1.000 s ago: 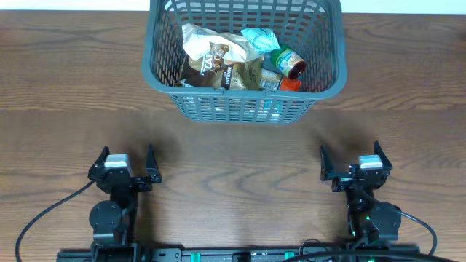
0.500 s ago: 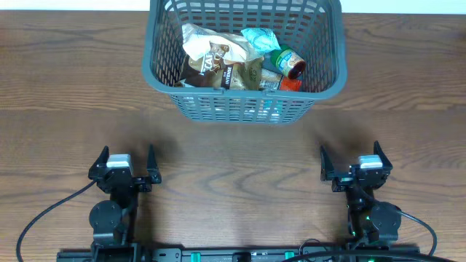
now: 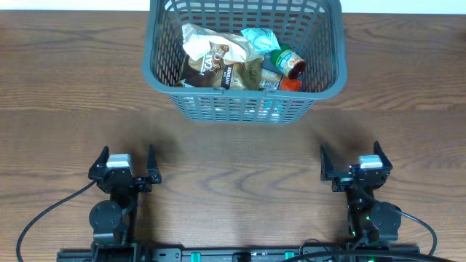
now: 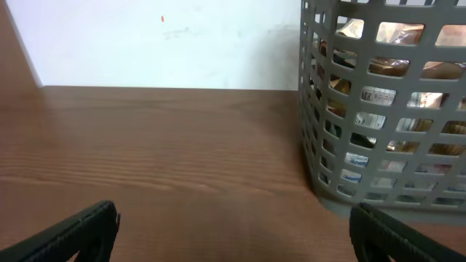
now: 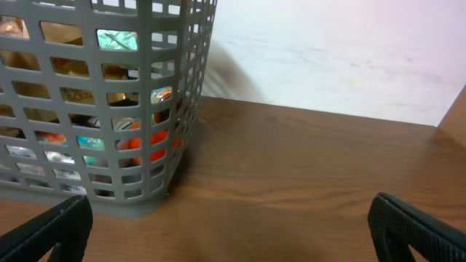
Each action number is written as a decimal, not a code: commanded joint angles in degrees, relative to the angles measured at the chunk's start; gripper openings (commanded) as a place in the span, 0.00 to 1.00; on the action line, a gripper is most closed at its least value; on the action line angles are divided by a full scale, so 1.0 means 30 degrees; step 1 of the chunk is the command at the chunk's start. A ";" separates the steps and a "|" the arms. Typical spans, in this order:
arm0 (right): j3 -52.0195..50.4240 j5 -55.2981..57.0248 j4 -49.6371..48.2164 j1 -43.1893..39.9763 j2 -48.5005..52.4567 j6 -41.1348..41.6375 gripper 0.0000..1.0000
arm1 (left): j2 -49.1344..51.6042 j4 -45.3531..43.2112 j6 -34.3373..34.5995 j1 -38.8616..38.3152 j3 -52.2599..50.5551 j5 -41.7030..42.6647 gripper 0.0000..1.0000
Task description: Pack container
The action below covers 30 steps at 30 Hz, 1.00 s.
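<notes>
No print can be read; the brown packets (image 3: 218,64) in the basket (image 3: 240,109) by the far edge bear lettering too small.

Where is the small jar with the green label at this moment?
In the overhead view the jar lies inside the grey basket, toward its right side, between the teal packet and a red-orange item.

The black two-finger left gripper (image 3: 126,157) at seven o'clock and black two-finger right gripper (image 3: 349,156) at five o'clock sit low, jaws spread wide, pointing toward twelve.
</notes>
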<state>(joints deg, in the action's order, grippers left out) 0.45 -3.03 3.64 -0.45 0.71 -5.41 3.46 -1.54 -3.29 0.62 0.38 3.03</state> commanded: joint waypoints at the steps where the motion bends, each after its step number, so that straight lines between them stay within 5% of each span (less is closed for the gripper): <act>1: -0.0051 0.0066 0.0073 0.0146 -0.0146 0.0211 0.99 | -0.0087 -0.0051 -0.0335 -0.0036 -0.0051 0.0197 0.99; 30: -0.0051 0.0058 0.0073 0.0146 -0.0146 0.0211 0.99 | -0.0029 0.1778 -0.0328 -0.0036 -0.0051 0.0189 0.99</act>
<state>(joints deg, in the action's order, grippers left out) 0.45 -3.03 3.64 -0.45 0.71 -5.41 3.46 1.17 -3.31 0.62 0.78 3.07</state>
